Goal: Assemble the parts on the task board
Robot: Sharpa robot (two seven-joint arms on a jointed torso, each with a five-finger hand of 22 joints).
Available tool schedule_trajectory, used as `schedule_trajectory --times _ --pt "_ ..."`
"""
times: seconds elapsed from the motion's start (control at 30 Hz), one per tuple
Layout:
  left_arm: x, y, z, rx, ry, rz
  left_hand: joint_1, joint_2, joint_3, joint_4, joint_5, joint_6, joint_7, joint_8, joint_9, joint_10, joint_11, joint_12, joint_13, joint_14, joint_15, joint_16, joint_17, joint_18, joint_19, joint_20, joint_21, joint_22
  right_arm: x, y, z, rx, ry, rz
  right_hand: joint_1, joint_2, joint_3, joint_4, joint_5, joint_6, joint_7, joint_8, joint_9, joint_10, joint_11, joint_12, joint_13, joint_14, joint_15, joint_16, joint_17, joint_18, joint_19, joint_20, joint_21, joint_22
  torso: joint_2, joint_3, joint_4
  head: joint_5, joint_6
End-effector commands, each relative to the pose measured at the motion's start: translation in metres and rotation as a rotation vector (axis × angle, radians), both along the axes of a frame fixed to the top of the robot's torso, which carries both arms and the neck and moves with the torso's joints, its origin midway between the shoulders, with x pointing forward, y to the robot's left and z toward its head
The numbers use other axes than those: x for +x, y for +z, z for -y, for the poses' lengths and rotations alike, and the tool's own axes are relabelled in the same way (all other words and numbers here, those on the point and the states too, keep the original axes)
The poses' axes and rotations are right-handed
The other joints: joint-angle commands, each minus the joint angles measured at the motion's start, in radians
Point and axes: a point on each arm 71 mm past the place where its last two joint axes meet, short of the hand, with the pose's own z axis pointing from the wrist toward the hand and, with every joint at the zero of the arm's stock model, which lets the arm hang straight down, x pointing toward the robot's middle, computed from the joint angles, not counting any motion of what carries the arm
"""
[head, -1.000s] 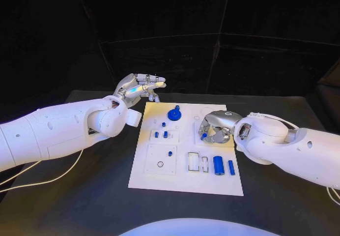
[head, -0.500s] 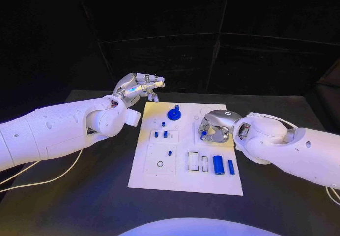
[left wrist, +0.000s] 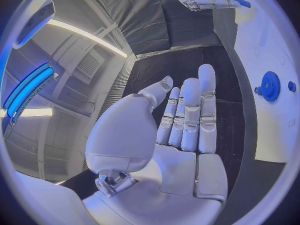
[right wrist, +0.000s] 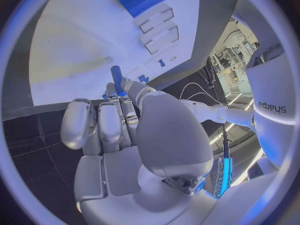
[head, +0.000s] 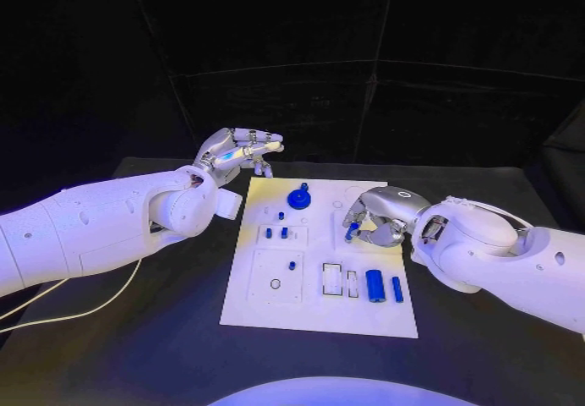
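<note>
Looking down from the head view, the white task board (head: 319, 262) lies in the middle of the black table (head: 134, 338), and every place below is given relative to it. The right hand (head: 375, 216) hangs over the board's right edge, near its far half, pinching a small blue peg (head: 351, 231) between thumb and fingertips, the peg's lower end pointing down at the board. The left hand (head: 239, 150) is raised off the board's far left corner, fingers loosely curled and holding nothing. On the board's far middle stands a blue gear (head: 298, 199); two short blue pins (head: 276, 231) stand in its left middle, and a thick blue cylinder (head: 375, 285) lies beside a slimmer blue rod (head: 397, 288) near its right side, toward the robot.

In the left wrist view, the left hand's (left wrist: 181, 130) fingers are straight and pressed side by side, palm bare, with the gear (left wrist: 270, 86) on the board off to one side.

In the right wrist view, the right hand (right wrist: 125, 130) has the peg (right wrist: 117, 79) clamped between thumb and fingertips, most of its length sticking out towards the board (right wrist: 81, 40).

The peg looks like rigid, smooth plastic: light, stiff and likely slippery, so it may twist in a loose pinch. Holding it near the end away from the board seems best, leaving the leading end free for a hole.
</note>
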Motion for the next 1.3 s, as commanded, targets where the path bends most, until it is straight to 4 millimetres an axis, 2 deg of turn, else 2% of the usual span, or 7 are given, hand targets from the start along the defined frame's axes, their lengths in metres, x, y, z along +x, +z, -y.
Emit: schedule_trajectory --times 0.03,0.23,0.33,0.6,0.8,0.9,1.3 --pt "0.000 0.001 0.001 -0.009 -0.008 0.004 0.004 0.001 -0.006 -0.001 0.005 -0.007 0.001 -0.004 -0.001 -0.007 -0.003 0.006 -0.001 -0.006 -0.001 -0.001 -0.001 0.013 -0.006 0.003 -0.006 -0.001 -0.007 0.011 -0.010 0.114 0.021 0.022 0.000 -0.014 0.011 0.000 0.009 0.007 0.001 0.001 -0.001 0.032 -0.024 -0.006 0.001 0.024 -0.005 0.006 0.000 -0.010 0.006 0.000 0.008 0.002 0.001 0.0000 0.0021 0.005 0.004" --pt "0.001 0.001 0.004 -0.011 -0.013 0.006 0.004 0.001 -0.006 -0.001 0.005 -0.007 0.001 -0.004 -0.001 -0.007 -0.003 0.006 -0.001 -0.006 -0.001 -0.001 -0.001 0.013 -0.006 0.003 -0.006 -0.001 -0.019 0.015 -0.046 0.179 0.123 -0.004 -0.002 -0.016 0.015 -0.003 0.010 0.007 0.002 0.000 -0.002 0.032 -0.023 -0.009 0.001 0.023 -0.005 0.004 -0.003 -0.010 0.005 0.000 0.007 0.000 0.002 -0.0010 0.0025 0.015 0.004" --pt "0.001 0.001 0.008 -0.013 -0.020 0.006 0.007 0.002 -0.008 -0.003 0.005 -0.006 0.001 -0.003 -0.001 -0.008 -0.003 0.007 0.000 -0.007 -0.001 0.000 -0.002 0.013 -0.005 0.003 -0.007 -0.002 -0.026 0.011 -0.068 0.200 0.180 -0.025 -0.002 -0.017 0.017 -0.004 0.010 0.007 0.002 0.000 -0.002 0.032 -0.023 -0.010 0.001 0.023 -0.005 0.004 -0.004 -0.009 0.004 0.000 0.006 -0.001 0.002 -0.0004 0.0058 0.025 0.005" --pt "0.001 0.001 0.010 -0.015 -0.024 0.007 0.007 0.002 -0.008 -0.003 0.005 -0.006 0.001 -0.003 -0.001 -0.008 -0.003 0.007 0.000 -0.007 -0.001 0.000 -0.002 0.013 -0.005 0.003 -0.007 -0.002 -0.039 -0.006 -0.102 0.216 0.271 -0.075 -0.007 -0.019 0.023 -0.007 0.011 0.004 0.004 -0.003 -0.003 0.031 -0.021 -0.014 0.001 0.022 -0.004 0.003 -0.006 -0.009 0.003 0.001 0.005 -0.002 0.002 -0.0014 0.0021 0.042 0.001" --pt "0.003 0.001 0.010 -0.014 -0.021 0.008 0.007 0.002 -0.008 -0.003 0.005 -0.006 0.001 -0.003 -0.001 -0.008 -0.003 0.007 0.000 -0.007 -0.001 0.000 -0.002 0.013 -0.005 0.003 -0.007 -0.002 -0.044 -0.018 -0.116 0.191 0.309 -0.103 -0.010 -0.021 0.025 -0.008 0.011 0.002 0.005 -0.005 -0.003 0.030 -0.021 -0.017 0.001 0.022 -0.004 0.003 -0.007 -0.009 0.002 0.001 0.004 -0.004 0.002 -0.0004 0.0011 0.048 -0.005" --pt "0.003 0.001 0.010 -0.014 -0.022 0.009 0.007 0.002 -0.008 -0.003 0.005 -0.006 0.001 -0.003 -0.001 -0.008 -0.003 0.007 0.000 -0.007 -0.001 0.000 -0.002 0.013 -0.005 0.003 -0.007 -0.002 -0.045 -0.025 -0.122 0.159 0.318 -0.114 -0.011 -0.021 0.026 -0.009 0.011 0.001 0.005 -0.006 -0.004 0.029 -0.020 -0.018 0.000 0.022 -0.003 0.003 -0.007 -0.008 0.001 0.001 0.004 -0.005 0.002 0.0001 0.0042 0.051 -0.009" --pt "0.003 0.001 0.011 -0.014 -0.023 0.008 0.007 0.002 -0.008 -0.003 0.005 -0.006 0.001 -0.003 -0.001 -0.008 -0.003 0.007 0.000 -0.007 -0.001 0.000 -0.002 0.013 -0.005 0.003 -0.007 -0.002 -0.046 -0.040 -0.130 0.077 0.327 -0.133 -0.015 -0.022 0.029 -0.009 0.011 0.000 0.006 -0.007 -0.004 0.028 -0.019 -0.021 0.000 0.021 -0.003 0.003 -0.007 -0.008 0.001 0.002 0.004 -0.005 0.002 0.0001 0.0028 0.060 -0.019"
